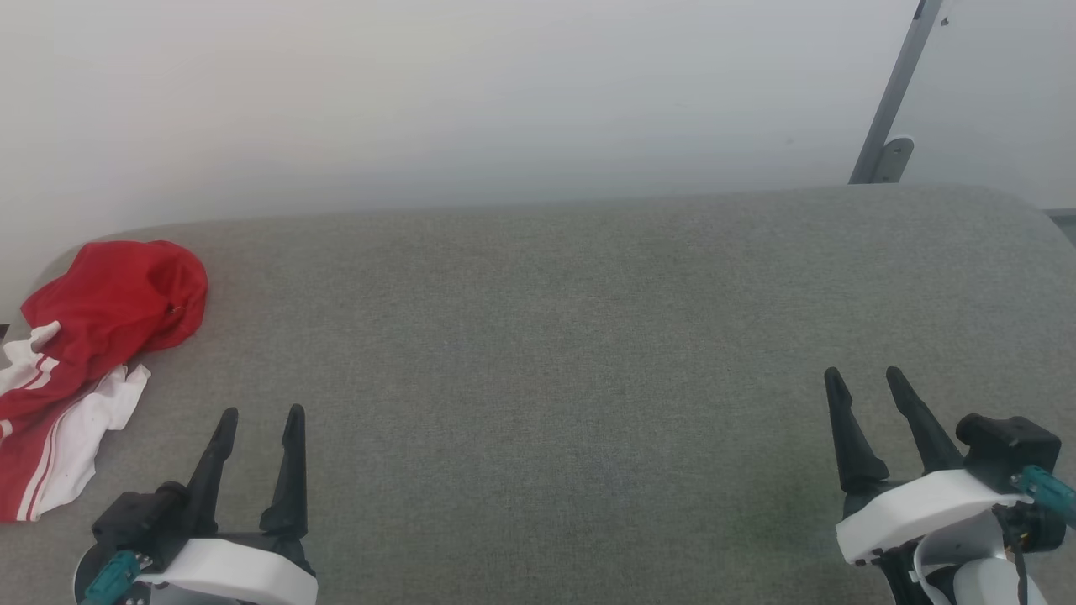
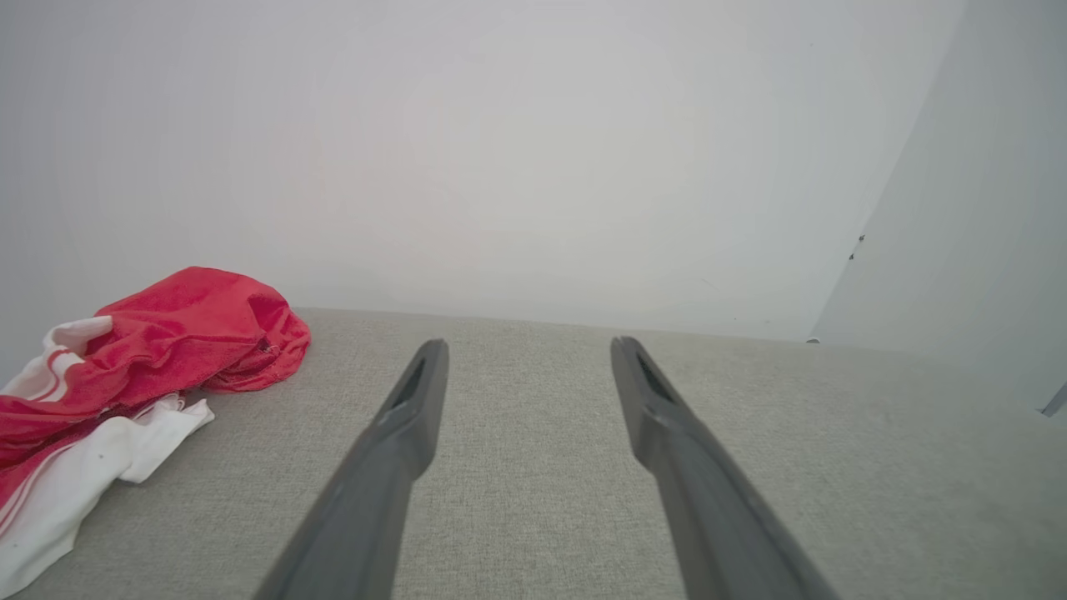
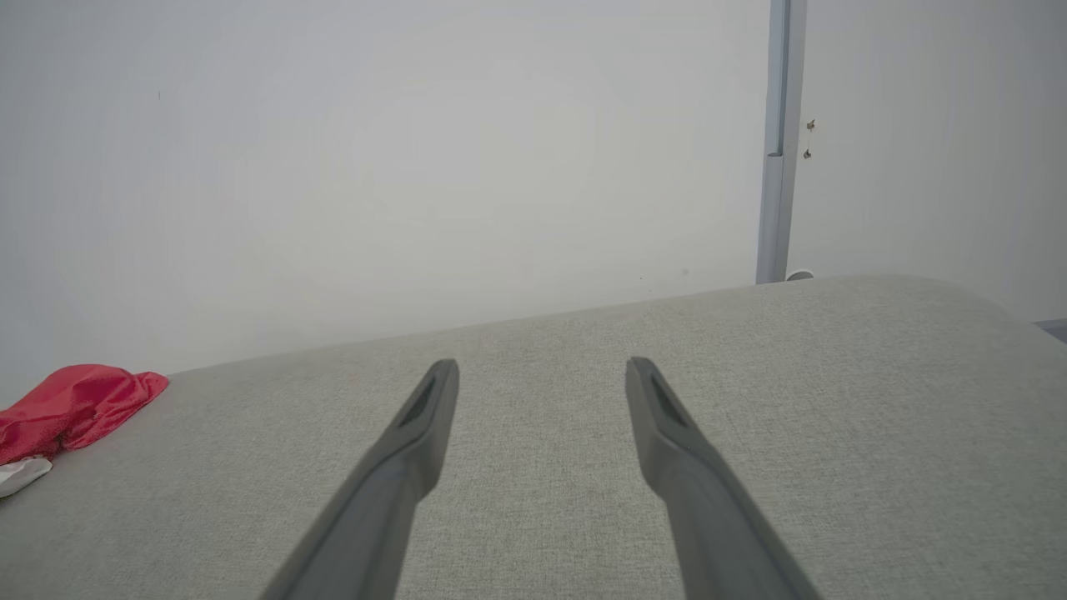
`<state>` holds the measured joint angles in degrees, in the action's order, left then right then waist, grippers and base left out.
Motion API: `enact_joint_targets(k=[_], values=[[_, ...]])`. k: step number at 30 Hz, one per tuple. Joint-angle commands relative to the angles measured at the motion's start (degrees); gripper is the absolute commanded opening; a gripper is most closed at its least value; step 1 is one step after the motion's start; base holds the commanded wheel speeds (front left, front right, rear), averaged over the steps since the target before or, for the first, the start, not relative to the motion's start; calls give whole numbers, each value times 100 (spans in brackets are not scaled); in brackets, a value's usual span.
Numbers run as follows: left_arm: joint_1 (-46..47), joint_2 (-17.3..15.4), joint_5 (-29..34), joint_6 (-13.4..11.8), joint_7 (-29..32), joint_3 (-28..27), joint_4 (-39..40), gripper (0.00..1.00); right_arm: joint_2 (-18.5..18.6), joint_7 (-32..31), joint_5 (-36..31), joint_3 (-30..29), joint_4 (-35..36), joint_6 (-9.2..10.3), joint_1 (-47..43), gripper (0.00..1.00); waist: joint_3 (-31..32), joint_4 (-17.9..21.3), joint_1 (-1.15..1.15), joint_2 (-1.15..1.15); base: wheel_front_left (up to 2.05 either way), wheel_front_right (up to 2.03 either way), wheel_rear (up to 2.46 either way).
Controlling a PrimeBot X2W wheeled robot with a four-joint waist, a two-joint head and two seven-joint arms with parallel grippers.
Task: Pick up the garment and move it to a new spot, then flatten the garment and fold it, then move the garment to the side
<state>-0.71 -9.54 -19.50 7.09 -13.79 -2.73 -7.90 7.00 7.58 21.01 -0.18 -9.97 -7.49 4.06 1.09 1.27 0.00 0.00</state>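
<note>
The garment [image 1: 92,336], a red shirt with white, red-striped parts, lies crumpled at the far left of the grey upholstered surface [image 1: 546,353], partly cut off by the view's edge. The left wrist view has the garment [image 2: 158,350] at its left; in the right wrist view the garment [image 3: 71,408] is a small red heap at far left. My left gripper [image 1: 259,413] stands open at the lower left, a short way right of the garment and apart from it. At the lower right my right gripper [image 1: 864,374] is open with nothing between its fingers.
A plain white wall runs behind the surface. A grey metal post [image 1: 891,101] leans at the back right, and the same post [image 3: 779,142] rises in the right wrist view. The surface's corners are rounded at back left and back right.
</note>
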Motion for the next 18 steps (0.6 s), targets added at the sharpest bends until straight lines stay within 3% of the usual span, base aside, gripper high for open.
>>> enact_joint_targets(k=[1, 18], values=[[-27, -23, 118, 29, -45, -20, 36, 100, 17, 36, -97, 13, 32, 0, 25, 100, 3, 0, 0, 0, 0, 0, 0], [-68, -19, 424, 33, -147, -116, 74, 100, 26, 154, -470, 10, 24, 0, 45, 100, 48, 20, 0, 0, 0, 0, 0]])
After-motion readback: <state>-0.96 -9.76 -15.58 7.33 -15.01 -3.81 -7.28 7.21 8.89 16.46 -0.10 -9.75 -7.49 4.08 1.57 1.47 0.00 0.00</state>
